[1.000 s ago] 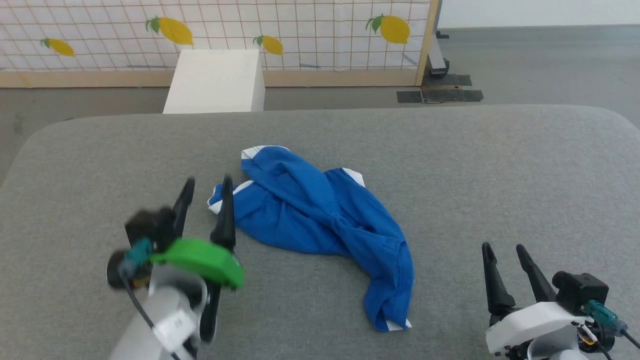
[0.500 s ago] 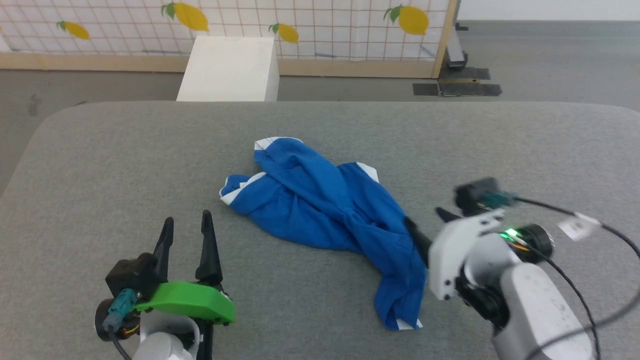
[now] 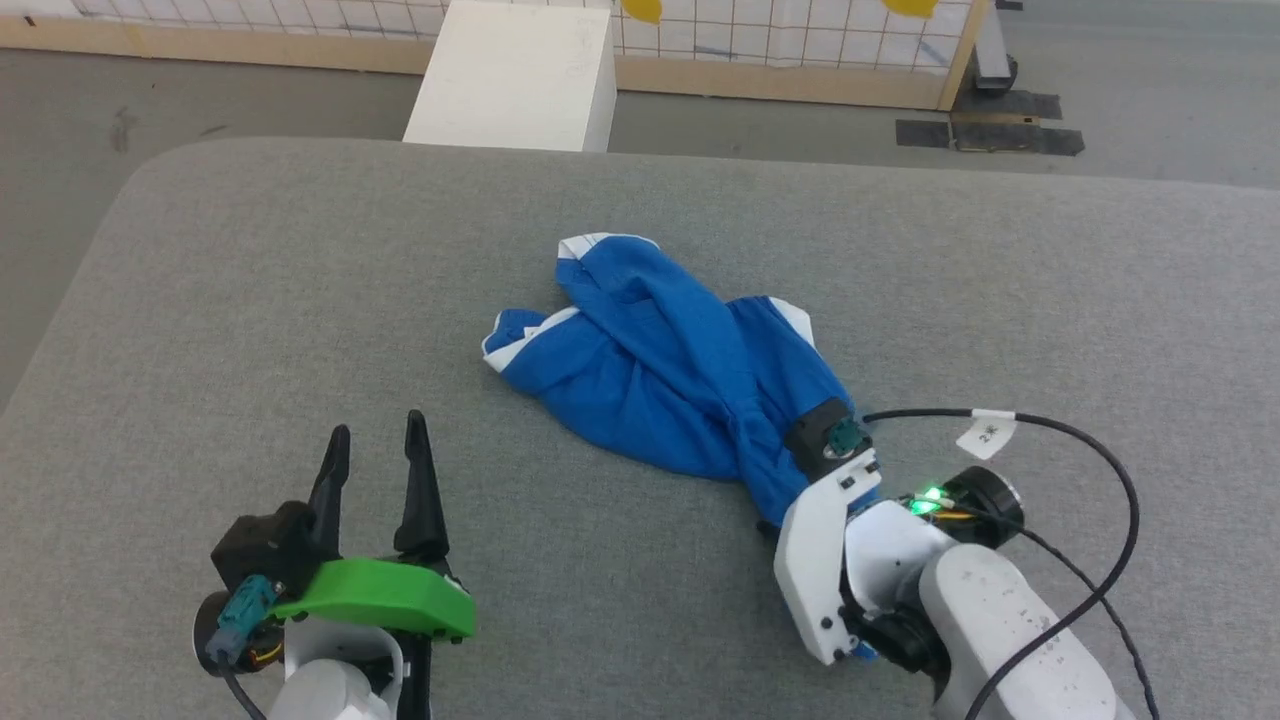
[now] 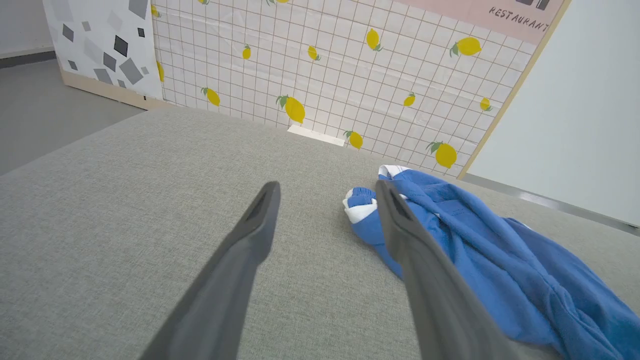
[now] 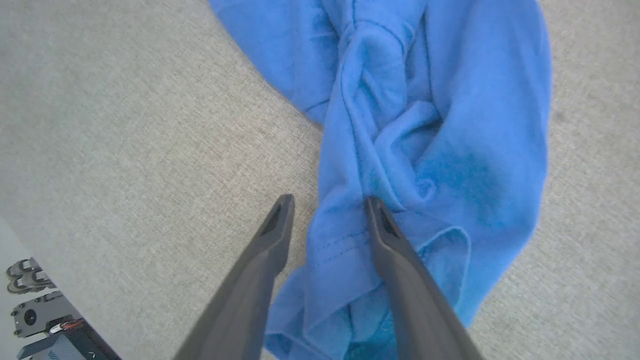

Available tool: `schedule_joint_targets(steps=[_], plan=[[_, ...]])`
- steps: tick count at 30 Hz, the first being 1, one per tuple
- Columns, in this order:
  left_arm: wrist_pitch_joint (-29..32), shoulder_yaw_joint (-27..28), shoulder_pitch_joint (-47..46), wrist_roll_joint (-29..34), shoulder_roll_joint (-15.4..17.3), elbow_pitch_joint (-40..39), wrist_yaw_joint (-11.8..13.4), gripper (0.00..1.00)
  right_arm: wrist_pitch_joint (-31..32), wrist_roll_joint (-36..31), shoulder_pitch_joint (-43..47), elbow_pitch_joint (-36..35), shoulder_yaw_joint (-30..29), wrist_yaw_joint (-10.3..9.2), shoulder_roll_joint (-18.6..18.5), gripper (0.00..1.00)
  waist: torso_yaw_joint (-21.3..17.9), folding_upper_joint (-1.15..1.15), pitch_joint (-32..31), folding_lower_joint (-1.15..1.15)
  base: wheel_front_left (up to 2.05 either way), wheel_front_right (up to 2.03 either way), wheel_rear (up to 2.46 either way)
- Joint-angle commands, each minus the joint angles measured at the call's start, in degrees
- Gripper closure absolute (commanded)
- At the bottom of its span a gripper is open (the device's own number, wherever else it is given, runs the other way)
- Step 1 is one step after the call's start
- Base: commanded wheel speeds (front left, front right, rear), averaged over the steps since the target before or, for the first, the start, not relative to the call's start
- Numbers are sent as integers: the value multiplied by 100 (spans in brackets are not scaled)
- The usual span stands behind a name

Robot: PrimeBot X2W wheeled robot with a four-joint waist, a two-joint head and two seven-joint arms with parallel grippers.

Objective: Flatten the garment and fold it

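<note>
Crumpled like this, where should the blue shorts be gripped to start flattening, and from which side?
Probably the twisted end nearest the robot, from above: the right gripper straddles a raised fold of the garment there. The white-trimmed left corner lies flat and free, suiting the open left gripper.

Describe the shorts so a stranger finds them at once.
Start at the grey padded table. Near its middle lies the garment, a crumpled heap of cloth whose near end sits between the fingers of the right hand. Bright blue with white stripes sets it apart from the grey surface and the white box beyond.
</note>
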Motion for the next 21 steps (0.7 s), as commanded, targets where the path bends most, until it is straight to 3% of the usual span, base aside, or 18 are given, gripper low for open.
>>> schedule_joint_targets(steps=[1,5,8,11,14,15,16,21], plan=[[-27,20,-52,46,-38,-7,-34,0,-34,112,24,-62,110,-9,-40,100,-6,0,-7,0,0,0,0],[-27,29,-47,96,-90,33,-110,0,221,625,357,-453,787,-9,-488,100,-73,0,-78,0,0,0,0],[-27,40,-18,113,-121,84,-164,0,584,1020,729,-881,1208,-9,-1130,100,-174,0,-126,0,0,0,0],[-27,23,10,132,-145,151,-214,0,1062,1329,1066,-1188,1334,-9,-1776,100,-289,0,-164,0,0,0,0],[-27,18,27,140,-160,225,-239,0,1261,1433,1245,-1414,1160,-9,-2106,100,-398,0,-201,0,0,0,0],[-27,17,27,143,-164,250,-247,0,1135,1494,1300,-1516,967,-9,-2061,67,-436,0,-214,0,0,0,0],[-27,21,26,140,-167,269,-255,0,1004,1524,1333,-1586,791,-9,-1989,0,-470,0,-230,0,0,0,0],[-27,-18,-28,143,-165,397,-302,0,-124,1785,1513,-1889,-820,-9,-1026,0,-580,0,-321,0,0,0,0]])
